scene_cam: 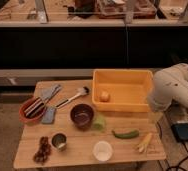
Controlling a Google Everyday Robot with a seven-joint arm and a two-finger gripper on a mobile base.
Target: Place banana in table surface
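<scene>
Slim pale-yellow banana (pixel 144 142) lies free on the light-brown plank table (pixel 79 154), apparently placed; tool hidden behind white arm (pixel 171 90), state untellable

A yellow bin (pixel 129 87) sat at the surface's (pixel 79 152) 1 o'clock corner with a small round orange fruit (pixel 104 96) inside by its left wall. A reddish bowl (pixel 23 114) holding utensils stood at 9 o'clock, a long-handled brush (pixel 73 97) lay at 11, and a dark bowl (pixel 81 115) stood near the middle. Along the near edge lay a dark clustered lump (pixel 42 149) at 7 o'clock, a metal cup (pixel 59 141) just beside it, a white round cup (pixel 103 150) at 6 and a dark green pod (pixel 125 134) at 4.
</scene>
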